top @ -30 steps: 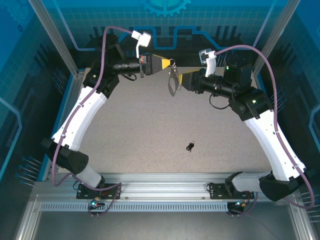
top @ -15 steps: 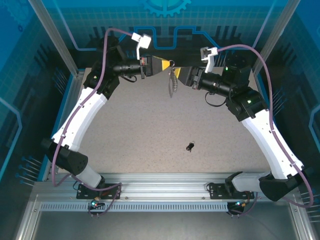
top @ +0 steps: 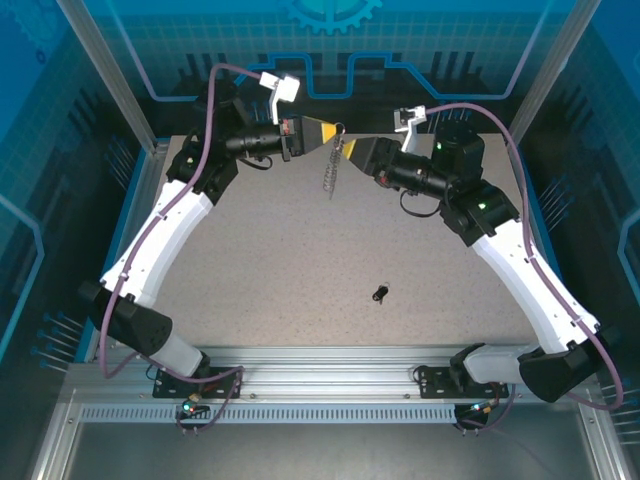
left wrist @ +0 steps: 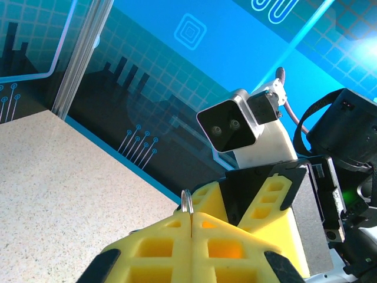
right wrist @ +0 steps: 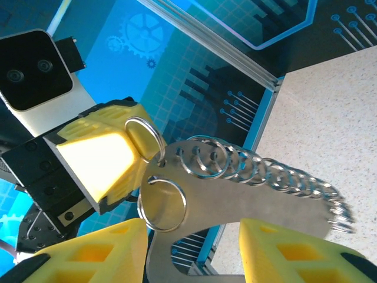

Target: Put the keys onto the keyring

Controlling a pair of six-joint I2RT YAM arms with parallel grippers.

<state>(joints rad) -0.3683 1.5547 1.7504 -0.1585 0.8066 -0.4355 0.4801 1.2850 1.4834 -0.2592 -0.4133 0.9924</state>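
— Where is the keyring?

— In the air, upper middle of the overhead view. The left gripper [top: 336, 129] is clenched on one small ring [left wrist: 187, 201] at the end of the keyring [right wrist: 247, 197]. The grey loop hangs below it, with its row of rings [right wrist: 277, 174] fanned along one edge.

— Why hold it by that ring?

— My guess is that it leaves the loop's body free for the other arm to steady or turn.

— And the other arm?

— The right gripper [top: 351, 151] sits almost nose to nose with the left. Its fingers are spread and straddle the loop's upper part. I cannot tell whether either pad touches metal.

— The keys?

— The keys [top: 380, 292] lie on the table [top: 260, 250], lower centre, well apart from both grippers. Neither arm holds them.

— What stands in the way?

— The crowding is up top. Both yellow noses and the right wrist's camera [left wrist: 231, 125] sit close together, so there is little room to work. I judge one arm must go down for the keys, and the dangling loop may swing.
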